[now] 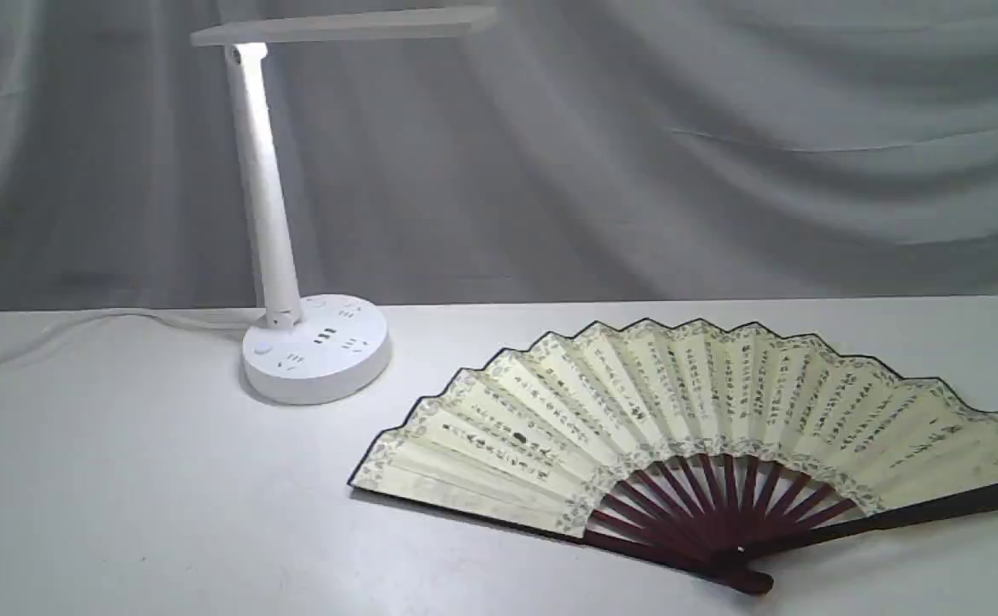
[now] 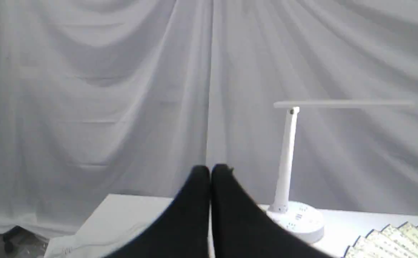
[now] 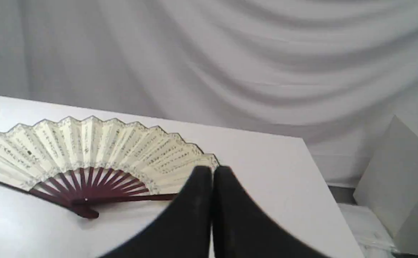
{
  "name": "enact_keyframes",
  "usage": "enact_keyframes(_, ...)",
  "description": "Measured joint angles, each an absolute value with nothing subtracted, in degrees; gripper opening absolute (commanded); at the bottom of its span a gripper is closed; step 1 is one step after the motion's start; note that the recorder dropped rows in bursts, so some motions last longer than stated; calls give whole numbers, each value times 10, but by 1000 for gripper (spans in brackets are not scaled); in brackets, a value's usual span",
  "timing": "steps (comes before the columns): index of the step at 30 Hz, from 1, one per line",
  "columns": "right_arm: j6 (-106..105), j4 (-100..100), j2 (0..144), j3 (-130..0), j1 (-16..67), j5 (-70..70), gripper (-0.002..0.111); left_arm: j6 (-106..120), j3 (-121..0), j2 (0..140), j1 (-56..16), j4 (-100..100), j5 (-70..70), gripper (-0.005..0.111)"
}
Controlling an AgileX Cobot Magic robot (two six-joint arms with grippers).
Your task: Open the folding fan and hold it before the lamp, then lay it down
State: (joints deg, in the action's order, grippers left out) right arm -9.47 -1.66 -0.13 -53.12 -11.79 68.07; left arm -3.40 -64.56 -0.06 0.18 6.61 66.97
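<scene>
The folding fan lies spread fully open and flat on the white table, right of centre, its dark maroon ribs meeting at a pivot near the front. It also shows in the right wrist view as the fan, and its edge shows in the left wrist view. The lamp stands at the back left, light bar lit; the lamp is in the left wrist view too. My left gripper is shut and empty, raised off the table. My right gripper is shut and empty, apart from the fan. Neither arm appears in the exterior view.
A white cable runs from the lamp base to the left across the table. A grey draped curtain hangs behind. Beyond the table's right edge stands a pale box.
</scene>
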Motion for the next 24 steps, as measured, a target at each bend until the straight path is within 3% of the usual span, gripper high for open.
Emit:
enact_keyframes(7, -95, 0, 0, -416, -118, 558, 0, -38, -461, 0, 2, 65, 553, 0)
enact_keyframes(16, -95, 0, 1, -239, -118, 302, 0, -40, -225, 3, 2, 54, 330, 0)
enact_keyframes(24, -88, 29, 2, -105, -118, 169, 0, -40, -125, 1, 2, 54, 220, 0)
